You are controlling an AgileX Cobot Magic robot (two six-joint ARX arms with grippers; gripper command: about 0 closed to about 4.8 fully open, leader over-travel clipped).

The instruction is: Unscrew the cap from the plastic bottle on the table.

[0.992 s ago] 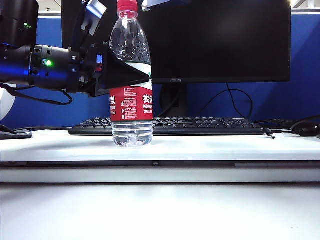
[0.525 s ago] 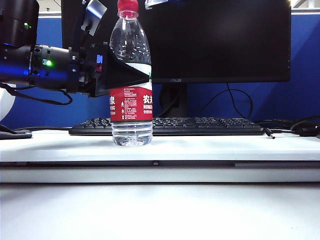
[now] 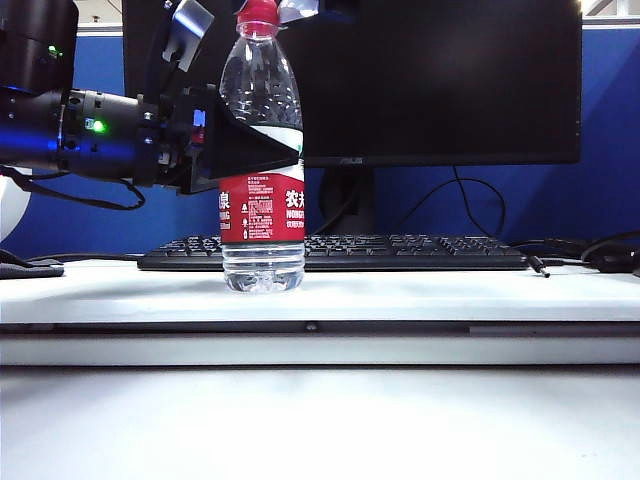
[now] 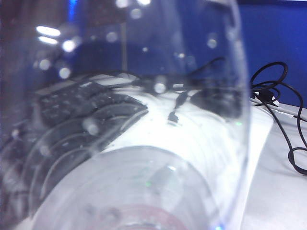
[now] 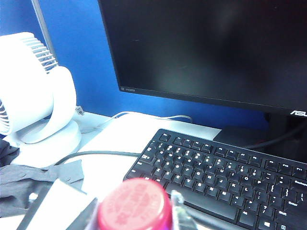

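Note:
The clear plastic bottle (image 3: 262, 200) with its red and white label stands upright on the white table (image 3: 450, 295). My left gripper (image 3: 285, 150) reaches in from the left and is shut on the bottle's body at the upper part of the label. In the left wrist view the bottle (image 4: 144, 167) fills the picture and hides the fingers. The red cap (image 3: 257, 14) sits on the neck at the top edge. My right gripper (image 3: 268, 8) reaches in level at the cap. In the right wrist view the cap (image 5: 134, 203) sits between its fingers (image 5: 178, 208), which are closing in on both sides.
A black keyboard (image 3: 400, 250) and a dark monitor (image 3: 440, 80) stand right behind the bottle. Cables (image 3: 590, 250) lie at the back right. A white desk fan (image 5: 33, 91) stands beyond the keyboard's end. The raised front ledge (image 3: 320, 340) runs across the near side.
The right gripper's fingers have closed in from beside the cap towards it. The left gripper and the bottle have stayed in place.

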